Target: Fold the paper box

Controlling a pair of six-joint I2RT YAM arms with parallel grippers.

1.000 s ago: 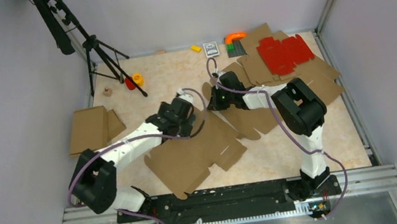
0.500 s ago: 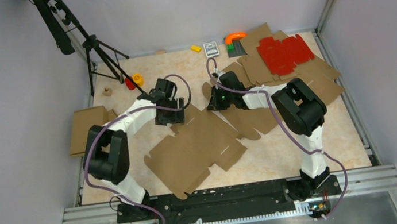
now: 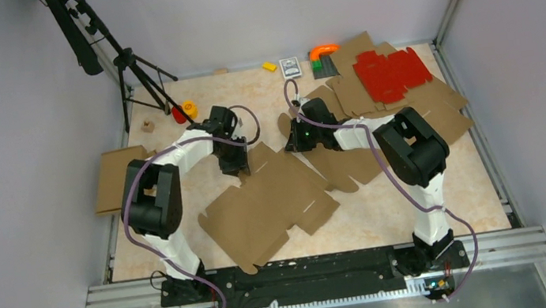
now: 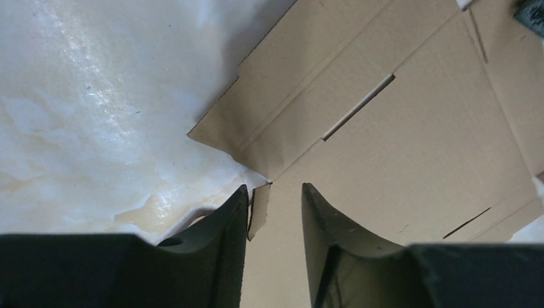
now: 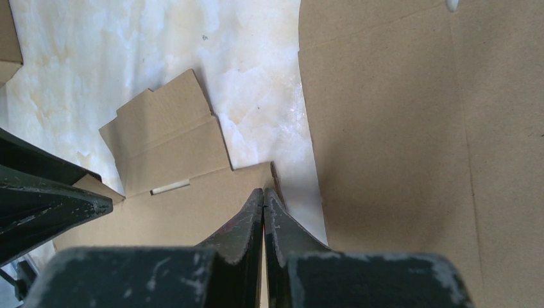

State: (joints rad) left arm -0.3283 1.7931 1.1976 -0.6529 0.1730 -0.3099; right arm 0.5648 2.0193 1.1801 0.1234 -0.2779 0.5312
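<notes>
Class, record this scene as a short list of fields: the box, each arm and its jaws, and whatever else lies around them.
Box: paper box, flat and unfolded, in the middle
Left arm: jaws open, over the box's far-left corner
Right arm: jaws shut, tips at the box's far edge
Other cardboard: red sheet on a brown pile, far right; brown piece, left side
Also: tripod, far left

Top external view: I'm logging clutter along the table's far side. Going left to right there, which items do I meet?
Small wooden cube → red-and-yellow piece → tan block → yellow block → patterned card box → orange curved piece → red die-cut sheet.
</notes>
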